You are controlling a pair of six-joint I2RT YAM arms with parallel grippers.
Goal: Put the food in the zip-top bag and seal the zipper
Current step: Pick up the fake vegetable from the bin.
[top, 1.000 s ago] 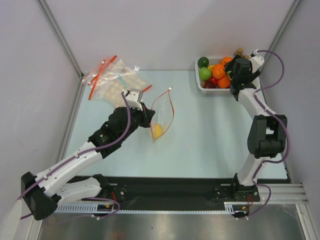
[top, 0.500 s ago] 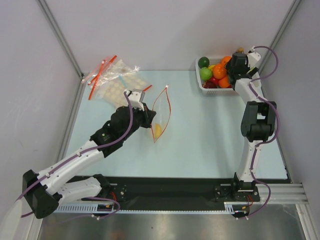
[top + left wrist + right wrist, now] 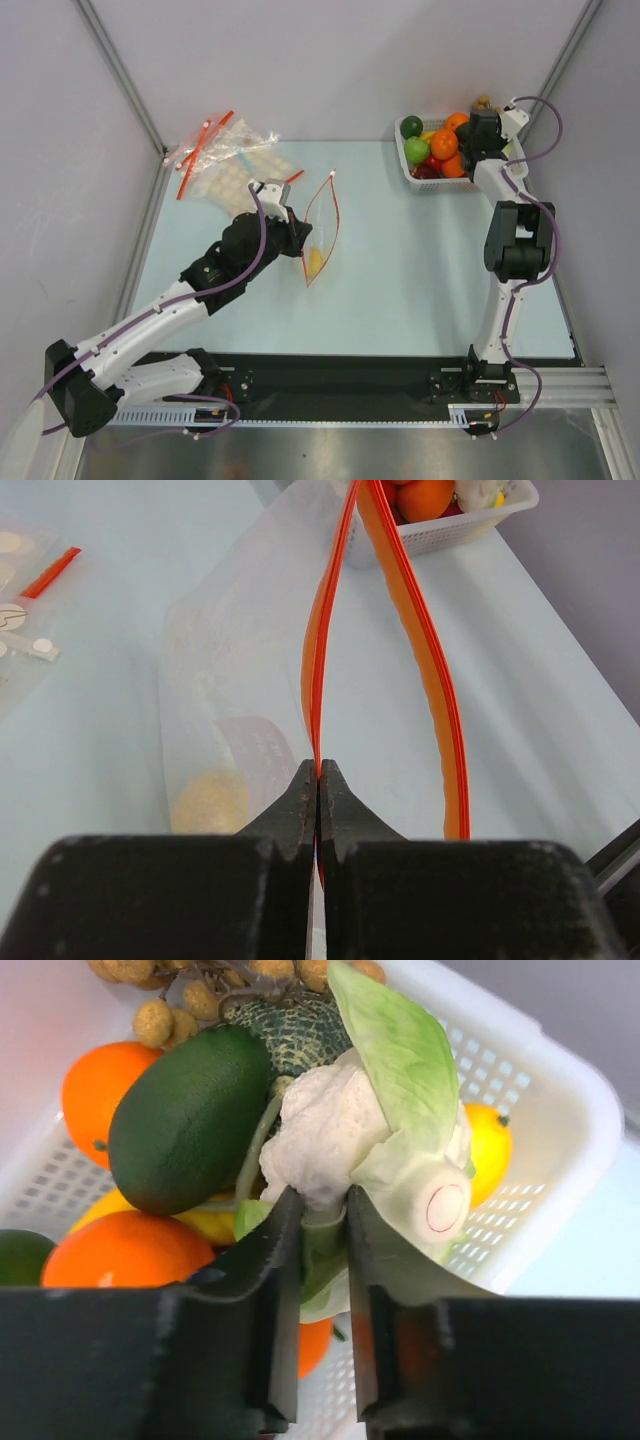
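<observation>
The clear zip-top bag (image 3: 322, 232) hangs open above the table, a yellow lemon (image 3: 314, 262) at its bottom. My left gripper (image 3: 318, 770) is shut on one side of the red-orange zipper (image 3: 420, 650), and the other side bows away to the right. The lemon (image 3: 208, 800) shows through the bag wall (image 3: 230, 670). My right gripper (image 3: 323, 1205) is down in the white basket (image 3: 560, 1090), its fingers shut on the pale leafy piece (image 3: 335, 1140), a white cauliflower with green leaves. Oranges (image 3: 125, 1250) and a dark green fruit (image 3: 190, 1115) lie beside it.
The basket (image 3: 432, 181) of toy food stands at the back right of the table under my right gripper (image 3: 478, 135). Crinkled disc-dotted bags (image 3: 225, 165) with red strips lie at the back left. Metal frame posts rise at both back corners.
My right gripper has dipped into the basket and closed from wide open onto the leafy piece. The bag's mouth has narrowed a little in my left gripper.
</observation>
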